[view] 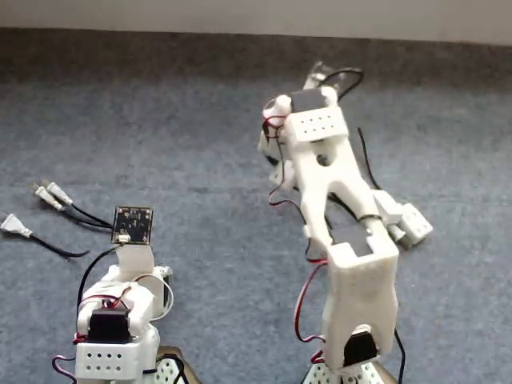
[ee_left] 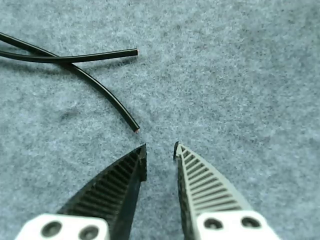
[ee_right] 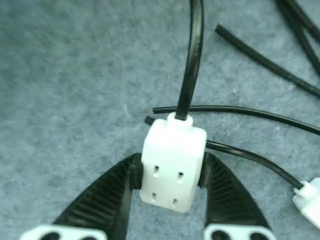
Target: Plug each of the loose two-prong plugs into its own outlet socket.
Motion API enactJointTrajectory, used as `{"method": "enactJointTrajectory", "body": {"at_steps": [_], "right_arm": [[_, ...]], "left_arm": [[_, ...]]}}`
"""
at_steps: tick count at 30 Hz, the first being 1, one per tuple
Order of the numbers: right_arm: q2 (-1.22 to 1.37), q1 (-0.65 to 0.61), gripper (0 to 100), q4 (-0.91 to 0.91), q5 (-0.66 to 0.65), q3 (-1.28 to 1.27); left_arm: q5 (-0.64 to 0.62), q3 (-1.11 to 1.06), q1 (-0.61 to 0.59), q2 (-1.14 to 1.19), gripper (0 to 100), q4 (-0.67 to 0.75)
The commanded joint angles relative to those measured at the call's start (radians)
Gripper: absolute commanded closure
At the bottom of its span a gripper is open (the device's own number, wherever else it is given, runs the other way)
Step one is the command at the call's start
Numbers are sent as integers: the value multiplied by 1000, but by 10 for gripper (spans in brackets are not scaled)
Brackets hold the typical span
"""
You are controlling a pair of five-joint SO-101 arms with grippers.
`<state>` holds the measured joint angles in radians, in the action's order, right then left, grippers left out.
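My right pincer (ee_right: 170, 169) was clamped on the white outlet socket (ee_right: 173, 150), a finger against each side, its black cord (ee_right: 193, 55) running off across the grey bench (ee_right: 65, 75). That right arm (view: 336, 192) lay stretched far forward. The left arm (view: 120, 312) sat folded near its base, its pincer (ee_left: 160, 150) slightly parted and empty just above the bench by black cable ends (ee_left: 134, 127), loose plugs (view: 58, 193) lying off to its left.

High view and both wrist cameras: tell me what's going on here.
The right hand is shut on a white outlet socket, gripping its sides, with its black cord trailing off over the grey carpet. The left hand is open and empty, over the carpet by two cut cord ends. Three loose plugs lie out beside the left arm, none plugged in yet.
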<state>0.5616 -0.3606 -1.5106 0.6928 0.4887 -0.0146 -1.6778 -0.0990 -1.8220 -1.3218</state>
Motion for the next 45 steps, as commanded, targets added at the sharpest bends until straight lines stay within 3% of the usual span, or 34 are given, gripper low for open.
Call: {"method": "enactJointTrajectory", "body": {"at_steps": [1,11,29,38,43,45], "right_arm": [[84,-94,872,-27,15,51],[211,-348,872,-222,9,156],[213,-275,869,-199,17,337],[205,-234,608,-223,8,335],[202,-219,598,-252,-9,392],[196,-202,598,-252,-92,430]], "left_arm": [[-5,-18,8,-5,892,-3],[-5,-18,8,-5,892,-3],[-5,-18,8,-5,892,-3],[-5,-18,8,-5,892,-3],[-5,-18,8,-5,892,-3],[-5,-18,8,-5,892,-3]]}}
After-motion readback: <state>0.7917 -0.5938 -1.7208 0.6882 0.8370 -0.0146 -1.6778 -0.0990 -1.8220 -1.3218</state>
